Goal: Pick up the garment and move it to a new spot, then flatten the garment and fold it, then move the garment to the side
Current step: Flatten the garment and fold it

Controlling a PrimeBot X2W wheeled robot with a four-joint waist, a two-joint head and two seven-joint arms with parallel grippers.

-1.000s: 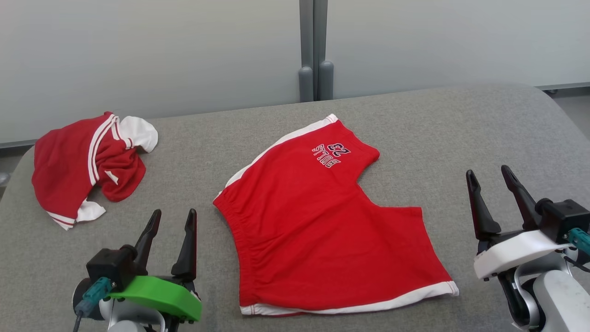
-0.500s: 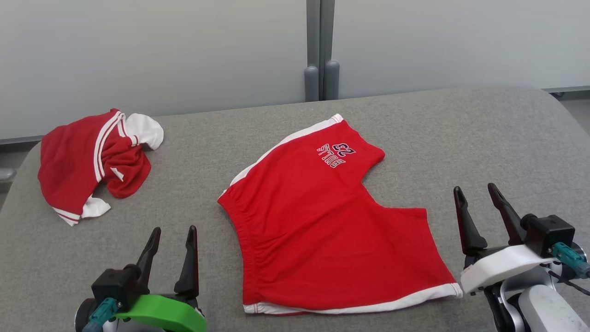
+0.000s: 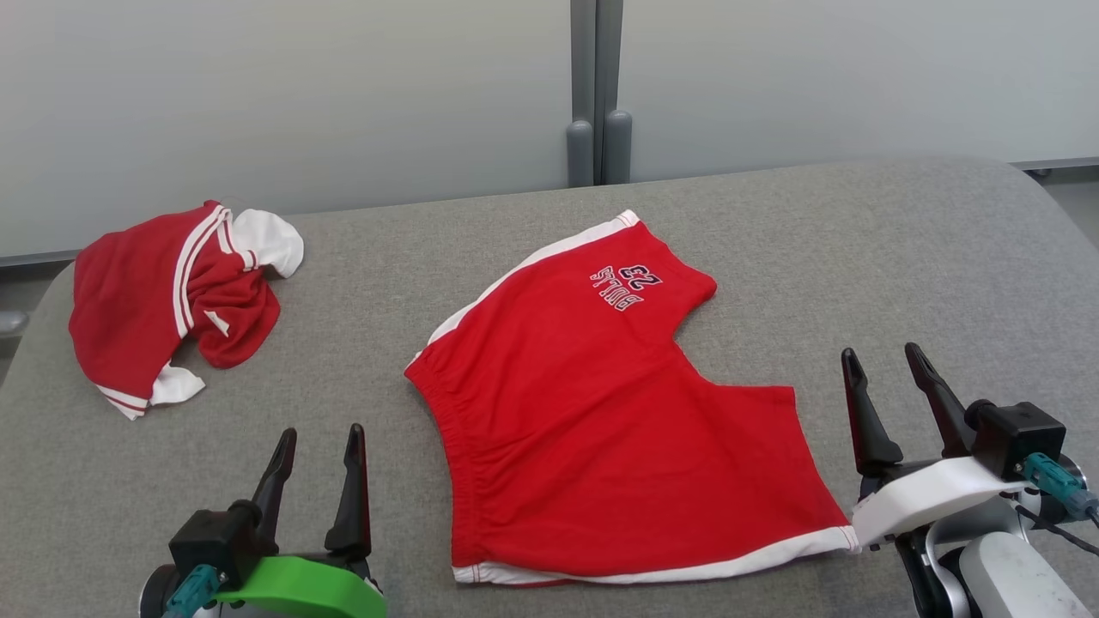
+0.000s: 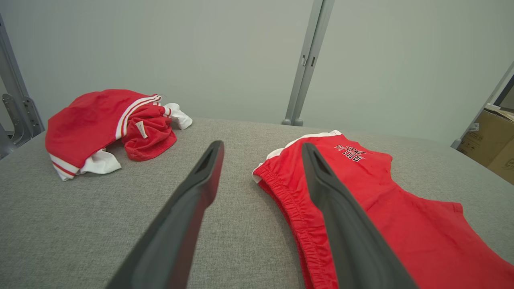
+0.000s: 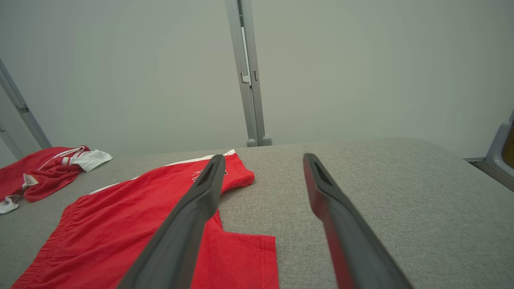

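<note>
Red shorts (image 3: 592,412) with white trim and a "Bulls 23" print lie spread flat in the middle of the grey table (image 3: 859,257), waistband toward my left. The left wrist view shows the shorts (image 4: 377,200) to its right, and the right wrist view has the shorts (image 5: 132,224) at its lower left. My left gripper (image 3: 319,438) stands open at the lower left, a little left of the waistband, holding nothing. To the right of the shorts' near leg hem, my right gripper (image 3: 882,356) is open and empty.
A second red and white garment (image 3: 163,292) lies crumpled at the table's far left. A pale wall with a grey post (image 3: 594,86) stands behind the table. Cardboard boxes (image 4: 492,140) sit off to the right.
Both grippers have drawn back toward me and sit lower in the head view. The camera shifted slightly, and the shorts have not moved on the table.
</note>
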